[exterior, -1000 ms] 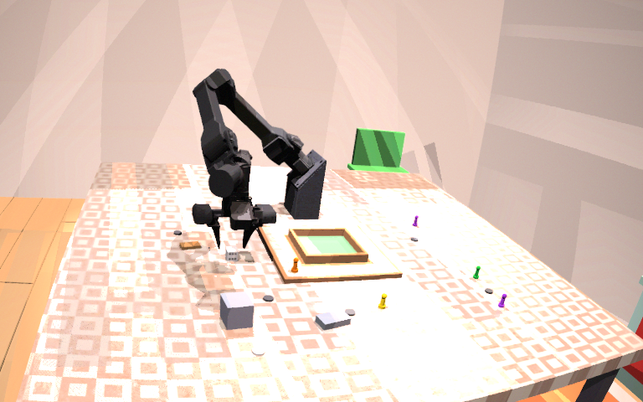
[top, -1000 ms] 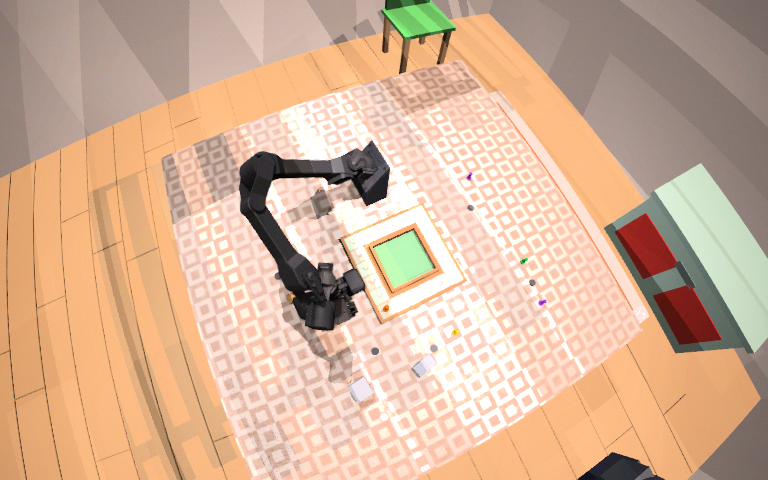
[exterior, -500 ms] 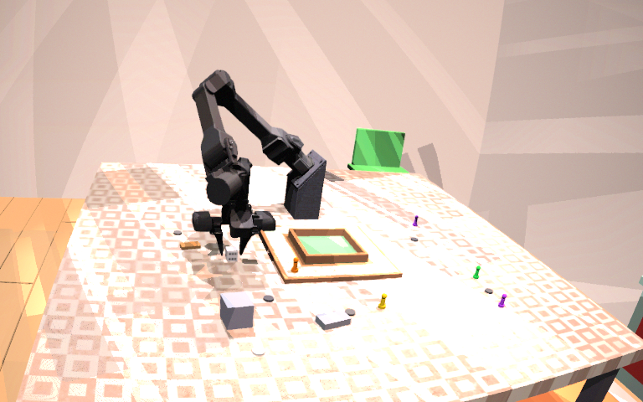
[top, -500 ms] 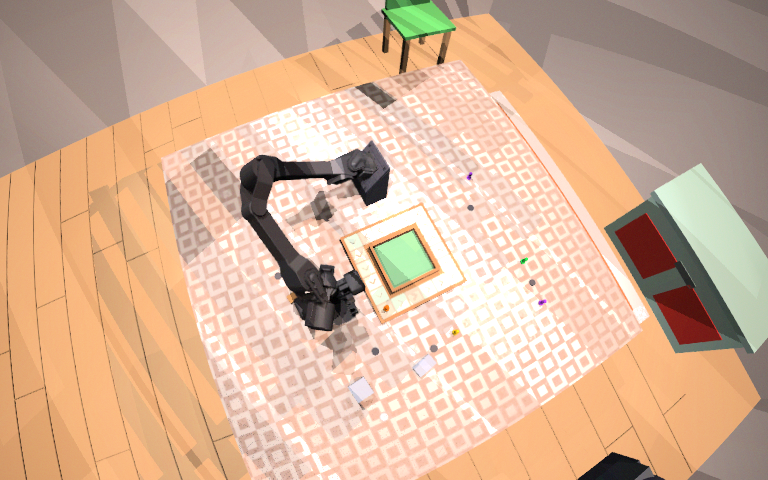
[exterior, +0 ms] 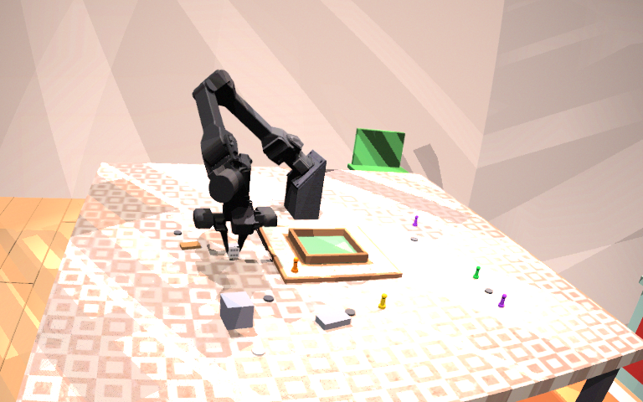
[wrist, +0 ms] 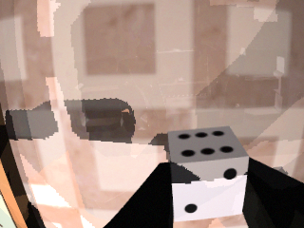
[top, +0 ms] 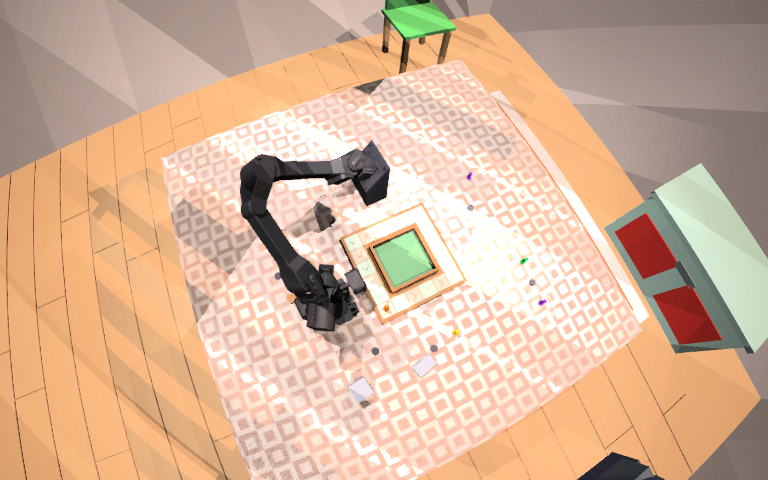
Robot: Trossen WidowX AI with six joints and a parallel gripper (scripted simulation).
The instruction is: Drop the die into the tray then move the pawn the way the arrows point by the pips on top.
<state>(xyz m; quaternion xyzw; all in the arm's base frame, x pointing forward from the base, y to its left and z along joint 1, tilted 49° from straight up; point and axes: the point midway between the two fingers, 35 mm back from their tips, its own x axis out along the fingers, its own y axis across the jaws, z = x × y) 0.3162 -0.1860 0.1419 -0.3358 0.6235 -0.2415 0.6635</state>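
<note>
On the checkered tablecloth [top: 509, 350] seen from above, the gripper [top: 328, 308] sits beside the board [top: 447, 283]; the exterior view shows it clamped on the white die [exterior: 233, 253] at the cloth; the wrist view shows six pips on top.

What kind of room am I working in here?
Probably a home games room: a patterned table with a game board, scattered pawns such as the yellow pawn, a green chair and plank flooring. The gripper holds the die.
</note>
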